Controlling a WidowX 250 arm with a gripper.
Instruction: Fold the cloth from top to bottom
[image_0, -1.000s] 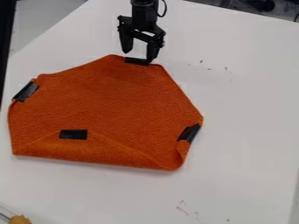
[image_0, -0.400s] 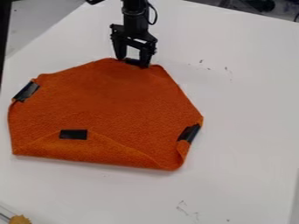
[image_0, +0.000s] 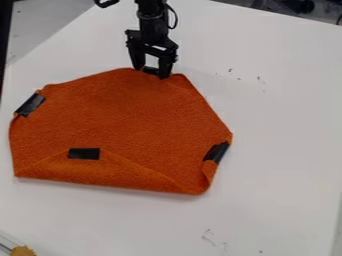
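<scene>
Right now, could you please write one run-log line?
orange cloth: bottom flap folded up, top unfolded | end effector: open, at top edge

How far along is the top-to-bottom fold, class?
Done: the bottom flap of the orange fabric cloth lies turned up, bearing a rectangular black tape patch. In hand: the black two-finger end effector is at the top edge, fingers apart around another black patch; a firm grip isn't evident. Left: the main fold, since the top edge lies away from the bottom.
</scene>
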